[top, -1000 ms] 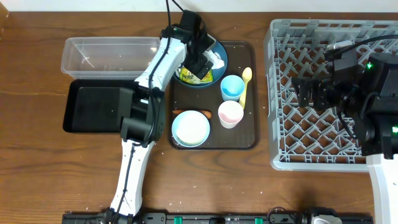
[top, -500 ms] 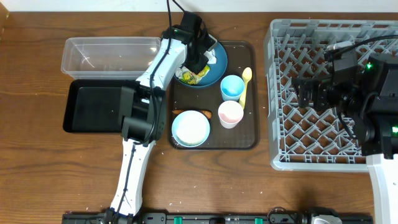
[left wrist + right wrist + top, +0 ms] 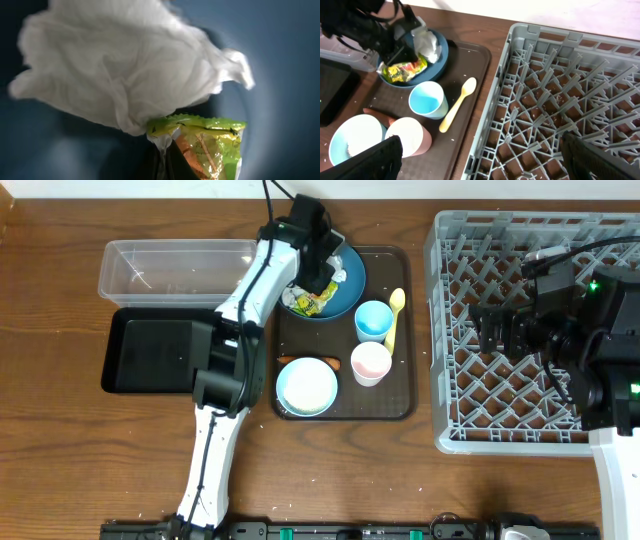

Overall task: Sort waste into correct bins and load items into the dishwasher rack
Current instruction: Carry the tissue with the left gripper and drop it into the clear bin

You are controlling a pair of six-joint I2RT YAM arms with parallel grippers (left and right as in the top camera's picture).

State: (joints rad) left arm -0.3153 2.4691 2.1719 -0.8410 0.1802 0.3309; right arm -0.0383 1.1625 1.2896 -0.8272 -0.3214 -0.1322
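My left gripper (image 3: 318, 277) reaches into the big dark-blue bowl (image 3: 347, 278) at the back of the brown tray, shut on a fold of the crumpled white tissue (image 3: 125, 75). The black fingertips (image 3: 175, 167) pinch the tissue's lower edge. The yellow-green wrapper (image 3: 210, 147) lies right beside them in the bowl (image 3: 280, 75). On the tray stand the light-blue cup (image 3: 372, 320), pink cup (image 3: 370, 363), pale-blue bowl (image 3: 306, 387) and yellow spoon (image 3: 394, 315); a small orange carrot (image 3: 338, 363) lies between bowl and pink cup. My right gripper (image 3: 485, 165) hangs open above the grey rack (image 3: 520, 410).
The clear tub (image 3: 175, 268) and the black tray (image 3: 150, 355) sit left of the brown serving tray (image 3: 400, 402). The left arm stretches from the table's front edge up over the brown tray's left rim. Rice grains lie scattered on the brown tray.
My left gripper has gone from open to shut, pinching the tissue in the dark-blue bowl. The right arm has not moved.
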